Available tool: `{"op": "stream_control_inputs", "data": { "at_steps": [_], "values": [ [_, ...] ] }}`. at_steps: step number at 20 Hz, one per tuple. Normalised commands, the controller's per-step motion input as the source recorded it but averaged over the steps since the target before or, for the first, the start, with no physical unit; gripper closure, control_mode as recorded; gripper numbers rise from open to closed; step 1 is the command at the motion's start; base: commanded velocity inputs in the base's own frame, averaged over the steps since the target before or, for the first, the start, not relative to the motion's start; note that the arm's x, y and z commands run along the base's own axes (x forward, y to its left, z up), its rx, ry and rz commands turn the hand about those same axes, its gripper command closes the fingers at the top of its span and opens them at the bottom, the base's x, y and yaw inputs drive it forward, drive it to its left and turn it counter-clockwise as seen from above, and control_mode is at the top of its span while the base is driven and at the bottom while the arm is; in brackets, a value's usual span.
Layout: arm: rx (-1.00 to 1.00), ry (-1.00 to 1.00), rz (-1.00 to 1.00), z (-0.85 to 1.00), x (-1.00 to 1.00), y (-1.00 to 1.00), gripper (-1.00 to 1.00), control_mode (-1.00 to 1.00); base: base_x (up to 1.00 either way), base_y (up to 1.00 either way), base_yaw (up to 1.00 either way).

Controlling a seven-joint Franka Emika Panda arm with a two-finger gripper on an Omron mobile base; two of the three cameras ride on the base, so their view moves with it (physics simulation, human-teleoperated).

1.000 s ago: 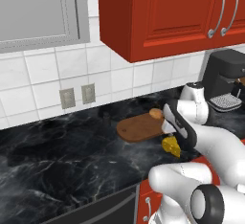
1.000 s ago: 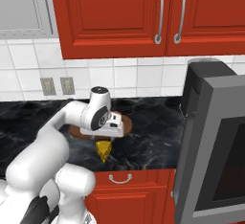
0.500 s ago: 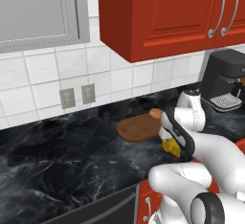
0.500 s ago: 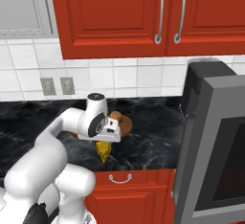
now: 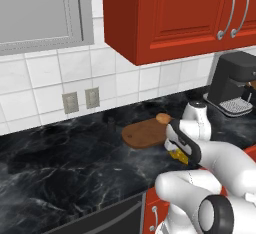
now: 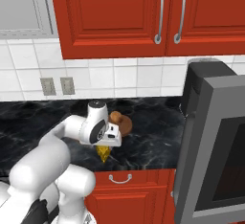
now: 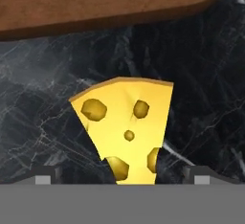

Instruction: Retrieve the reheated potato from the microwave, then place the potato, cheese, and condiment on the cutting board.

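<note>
The cheese [image 7: 127, 129], a yellow holed wedge, is seen lying on the black marble desk [image 5: 60, 168], just beside the near edge of the cutting board [image 5: 145, 134] and apart from it. In the hand view the wedge is centred between the two fingers [image 7: 43, 175], which are spread wide apart on either side of it and are closed on nothing. The gripper [image 6: 107, 144] is shown poised directly above the cheese, close to the desk's front edge. The potato [image 6: 116, 117] is seen resting on the far end of the cutting board. A small dark bottle, the condiment [image 5: 111, 123], is placed near the tiled wall, left of the board. A black coffee machine [image 5: 237, 80] is located at the right under the red cabinets [image 6: 143, 17]. The microwave [image 6: 215, 141] is seen at the right of the right base view.
</note>
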Motion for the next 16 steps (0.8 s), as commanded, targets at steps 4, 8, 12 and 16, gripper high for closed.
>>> {"op": "stream_control_inputs", "data": {
  "at_steps": [4,8,12,16],
  "values": [
    [0.0,0.0,0.0,-0.18,0.0,0.0,-1.0,-1.0,0.0,0.0,0.0],
    [0.0,0.0,0.0,-0.23,0.12,-0.06,-1.0,-1.0,0.0,0.0,0.0],
    [0.0,0.0,0.0,-0.23,0.27,-0.06,-1.0,-1.0,0.0,0.0,0.0],
    [0.0,0.0,0.0,-0.21,0.16,-0.01,-1.0,-1.0,0.0,0.0,0.0]
  ]
}}
